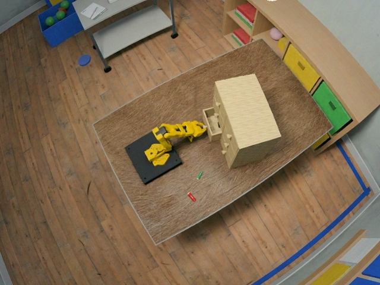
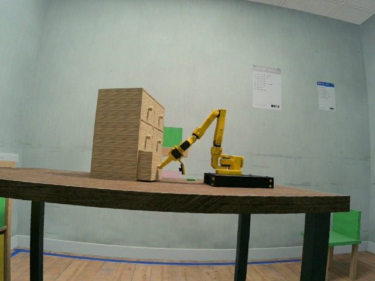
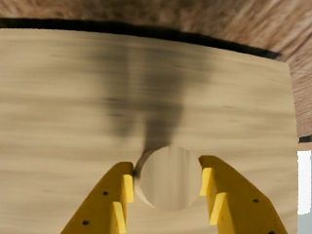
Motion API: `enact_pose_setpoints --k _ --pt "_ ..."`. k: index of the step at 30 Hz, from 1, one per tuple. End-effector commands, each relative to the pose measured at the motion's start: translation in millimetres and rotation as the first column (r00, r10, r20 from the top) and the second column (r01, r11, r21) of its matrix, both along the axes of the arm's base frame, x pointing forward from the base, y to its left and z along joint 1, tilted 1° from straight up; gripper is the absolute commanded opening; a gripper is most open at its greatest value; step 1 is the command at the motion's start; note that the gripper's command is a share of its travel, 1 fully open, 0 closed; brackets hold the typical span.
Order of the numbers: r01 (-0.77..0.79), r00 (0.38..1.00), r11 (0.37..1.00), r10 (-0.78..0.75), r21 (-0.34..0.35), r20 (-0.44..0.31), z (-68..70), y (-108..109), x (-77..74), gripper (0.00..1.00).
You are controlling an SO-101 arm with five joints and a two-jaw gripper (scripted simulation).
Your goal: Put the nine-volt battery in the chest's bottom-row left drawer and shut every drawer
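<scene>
The chest (image 1: pixel 247 107) (image 2: pixel 116 133) stands with its bottom-row left drawer (image 1: pixel 215 136) (image 2: pixel 145 166) (image 3: pixel 63 97) pulled partway out. A small dark thing (image 1: pixel 218 124), probably the nine-volt battery, lies inside that drawer near the chest face, wholly hidden from view now. My gripper (image 1: pixel 205 126) (image 2: pixel 159 167) (image 3: pixel 167 185) is shut on that drawer's round knob, which shows between the two fingertips in the wrist view. The other drawers that can be seen look shut.
A green stick-like thing (image 1: pixel 200 175) (image 2: pixel 190 179) and a red one (image 1: pixel 192 196) lie on the table (image 1: pixel 171 211) (image 2: pixel 287 191), to the right of the arm as it faces the chest. The arm's black base plate (image 1: pixel 138 165) (image 2: pixel 239 180) stands across from the chest.
</scene>
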State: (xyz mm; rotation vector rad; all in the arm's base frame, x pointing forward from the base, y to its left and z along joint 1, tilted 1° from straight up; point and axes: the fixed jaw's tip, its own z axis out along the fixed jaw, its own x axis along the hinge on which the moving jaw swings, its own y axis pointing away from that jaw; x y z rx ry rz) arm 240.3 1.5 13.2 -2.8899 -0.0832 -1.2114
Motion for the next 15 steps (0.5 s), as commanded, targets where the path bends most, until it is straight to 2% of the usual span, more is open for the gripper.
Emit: enact_pose_setpoints --k 1,15 --pt "0.017 1.000 1.000 -0.017 0.012 0.001 0.6 -1.5 6.2 0.00" --pt "0.027 1.000 1.000 -0.027 0.012 0.001 0.6 -3.7 15.8 0.00"
